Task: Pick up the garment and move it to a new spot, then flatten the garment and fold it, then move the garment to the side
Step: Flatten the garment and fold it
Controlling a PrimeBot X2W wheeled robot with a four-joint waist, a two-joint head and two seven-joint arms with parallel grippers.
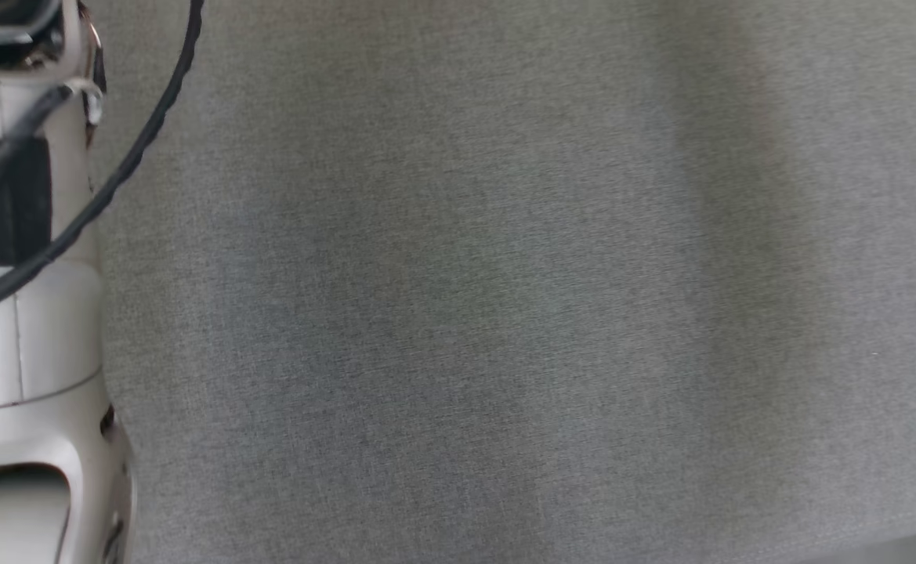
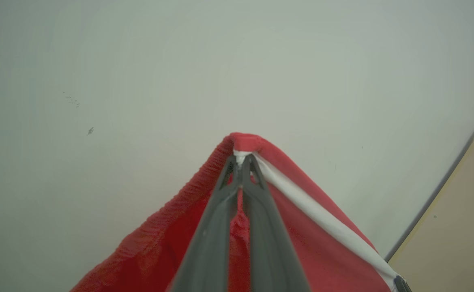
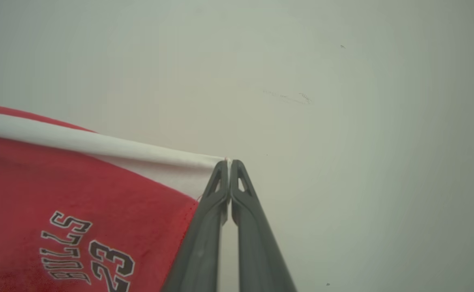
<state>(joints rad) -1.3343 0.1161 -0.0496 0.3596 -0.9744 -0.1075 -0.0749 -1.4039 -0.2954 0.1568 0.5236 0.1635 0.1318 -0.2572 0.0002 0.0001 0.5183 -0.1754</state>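
Observation:
The garment (image 3: 58, 194) is red with a white band and black-and-white "BULLS 23" lettering. In the right wrist view it stretches to the left of my right gripper (image 3: 229, 162), which is shut on the tip of its white band. In the left wrist view my left gripper (image 2: 243, 159) is shut on a corner of the garment (image 2: 309, 251), where a ribbed red hem meets the white band. The cloth falls away below both grippers, in front of a pale plain surface.
The head view looks down on a grey woven surface (image 1: 505, 298). A white part of the robot with a black cable (image 1: 136, 157) stands at that view's left edge. A tan panel shows at the lower right of the left wrist view.

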